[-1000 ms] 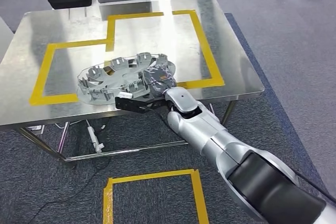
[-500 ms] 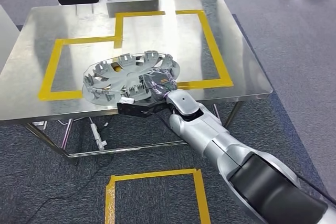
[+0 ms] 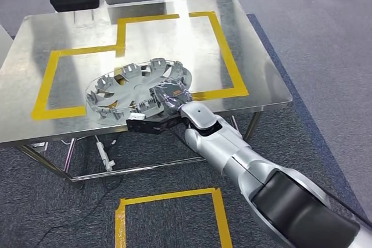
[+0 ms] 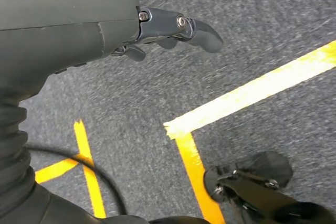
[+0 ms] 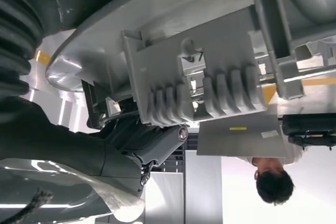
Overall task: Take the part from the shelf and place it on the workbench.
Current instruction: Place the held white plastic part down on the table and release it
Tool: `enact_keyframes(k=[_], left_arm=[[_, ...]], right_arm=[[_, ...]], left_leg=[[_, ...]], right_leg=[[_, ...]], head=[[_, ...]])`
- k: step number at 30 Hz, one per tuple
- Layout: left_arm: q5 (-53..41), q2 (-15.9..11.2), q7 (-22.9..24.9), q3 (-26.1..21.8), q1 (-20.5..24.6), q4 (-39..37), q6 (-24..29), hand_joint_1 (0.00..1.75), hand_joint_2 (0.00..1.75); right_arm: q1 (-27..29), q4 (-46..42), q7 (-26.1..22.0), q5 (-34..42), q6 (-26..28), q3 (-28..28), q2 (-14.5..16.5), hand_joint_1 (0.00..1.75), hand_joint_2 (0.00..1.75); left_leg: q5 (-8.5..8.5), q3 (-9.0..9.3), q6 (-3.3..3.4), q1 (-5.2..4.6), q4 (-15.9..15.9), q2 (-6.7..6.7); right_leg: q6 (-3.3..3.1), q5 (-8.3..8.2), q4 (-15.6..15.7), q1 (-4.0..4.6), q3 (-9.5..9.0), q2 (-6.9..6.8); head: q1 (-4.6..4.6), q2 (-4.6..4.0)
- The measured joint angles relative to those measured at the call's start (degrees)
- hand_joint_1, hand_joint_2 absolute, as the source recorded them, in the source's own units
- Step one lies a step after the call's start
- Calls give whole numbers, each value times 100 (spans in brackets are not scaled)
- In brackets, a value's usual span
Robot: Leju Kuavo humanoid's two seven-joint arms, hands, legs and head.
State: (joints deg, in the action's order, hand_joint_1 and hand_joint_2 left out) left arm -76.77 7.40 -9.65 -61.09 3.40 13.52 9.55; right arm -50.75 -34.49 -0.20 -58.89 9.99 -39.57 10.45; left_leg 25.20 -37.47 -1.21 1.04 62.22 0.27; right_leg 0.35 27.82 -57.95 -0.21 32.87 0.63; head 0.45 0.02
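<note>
The right hand (image 3: 173,98) grips the grey round part (image 3: 136,88) at its edge, over the near edge of the metal surface (image 3: 258,74), frame centre. The left hand (image 4: 166,27) hangs over the carpet with nothing in it, fingers apart.

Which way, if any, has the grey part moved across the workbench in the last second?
No. Against the yellow tape, the part covers the same stretch of the near strip; only the camera shifted.
</note>
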Motion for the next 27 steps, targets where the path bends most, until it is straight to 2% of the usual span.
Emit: enact_keyframes(k=[1,2,5,6,7,9,10,11,12,14,15,16,19,21,23,25,26,27], left_arm=[[0,-2,-4,0,3,-2,-6,0,175],[-1,-2,-6,0,5,-4,-12,0,175],[-2,4,-8,0,-2,-7,-19,0,175],[-2,4,-8,0,-1,-7,-19,0,175],[-2,3,-8,0,3,-7,-18,0,175],[-2,-4,-8,-1,13,-5,-16,0,175],[-2,-4,-7,-1,11,-6,-16,0,175],[-2,-3,-7,-2,7,-6,-16,0,175],[-2,-2,-5,-2,2,-7,-17,0,175],[-1,1,-4,-2,-4,-7,-17,0,175],[-1,1,-3,-2,-1,-7,-16,0,175],[-1,0,-3,-2,3,-7,-15,0,175],[-2,-4,-8,-2,11,-8,-8,0,175],[-2,-5,-32,-2,12,-7,2,0,175],[-2,-4,-62,-2,13,-7,3,0,175],[0,-4,-76,-3,11,-8,-14,0,175],[2,-5,-79,-4,7,-8,-24,0,175],[3,-8,-82,-5,3,-8,-33,0,175]], right_arm=[[-7,1,-1,-1,-24,-5,2,175,175],[-10,3,-4,-3,-51,-11,3,175,175],[-18,9,-18,-10,-149,-42,4,175,175],[-30,12,-20,-10,-174,-54,4,175,175],[-40,14,-20,-10,-203,-65,4,175,175],[-45,34,-24,-10,-290,-91,4,175,175],[-33,50,-25,-10,-336,-106,4,175,175],[-21,67,-25,-10,-372,-121,4,175,175],[-13,81,-25,-10,-392,-136,4,175,175],[-19,101,-24,-10,-406,-166,4,175,175],[-33,109,-24,-10,-414,-181,6,175,175],[-48,118,-26,-10,-429,-196,10,175,175],[-73,157,-29,-5,-548,-233,20,175,175],[-81,188,-26,7,-645,-258,21,175,175],[-91,219,-23,18,-716,-283,27,175,175],[-92,278,-5,25,-789,-312,34,175,175],[-90,313,9,28,-822,-331,34,175,175],[-89,345,21,29,-849,-349,37,175,175]], left_leg=[[-25,91,22,-5,-197,-4],[22,120,51,-16,-257,-8],[52,153,158,-10,-308,-5],[55,171,197,0,-322,-4],[60,186,229,8,-333,-3],[82,198,268,4,-330,-2],[96,208,275,3,-329,-3],[114,227,275,4,-328,-3],[137,257,269,6,-328,-4],[199,341,230,8,-327,-7],[230,370,201,-3,-318,-10],[251,387,170,-14,-313,-12],[281,401,89,-24,-317,-7],[388,363,33,-14,-184,-3],[663,111,-10,-9,375,-4],[922,-281,-25,-9,1126,-5],[922,-403,-20,-10,1314,-5],[799,-422,-6,-12,1271,-5]], right_leg=[[28,12,-9,10,8,6],[57,19,-12,18,22,11],[149,86,-55,10,63,3],[173,176,-214,7,145,-5],[192,304,-493,3,297,-12],[209,586,-1297,0,749,-17],[215,641,-1599,-2,951,-18],[219,588,-1717,-4,1069,-19],[216,422,-1605,-8,1071,-23],[208,-59,-879,-18,794,-46],[197,-208,-508,-17,610,-57],[178,-272,-256,-12,476,-65],[85,-206,-113,2,369,-49],[20,-188,-89,-18,327,-46],[-35,-165,-75,-27,277,-53],[-69,-135,-75,-12,242,-53],[-77,-121,-76,-2,222,-49],[-79,-105,-76,7,198,-40]], head=[[-1,0],[0,0],[17,0],[29,0],[38,0],[55,0],[55,0],[56,0],[57,0],[57,-1],[57,-1],[52,-1],[40,0],[32,0],[22,0],[21,0],[22,0],[21,0]])
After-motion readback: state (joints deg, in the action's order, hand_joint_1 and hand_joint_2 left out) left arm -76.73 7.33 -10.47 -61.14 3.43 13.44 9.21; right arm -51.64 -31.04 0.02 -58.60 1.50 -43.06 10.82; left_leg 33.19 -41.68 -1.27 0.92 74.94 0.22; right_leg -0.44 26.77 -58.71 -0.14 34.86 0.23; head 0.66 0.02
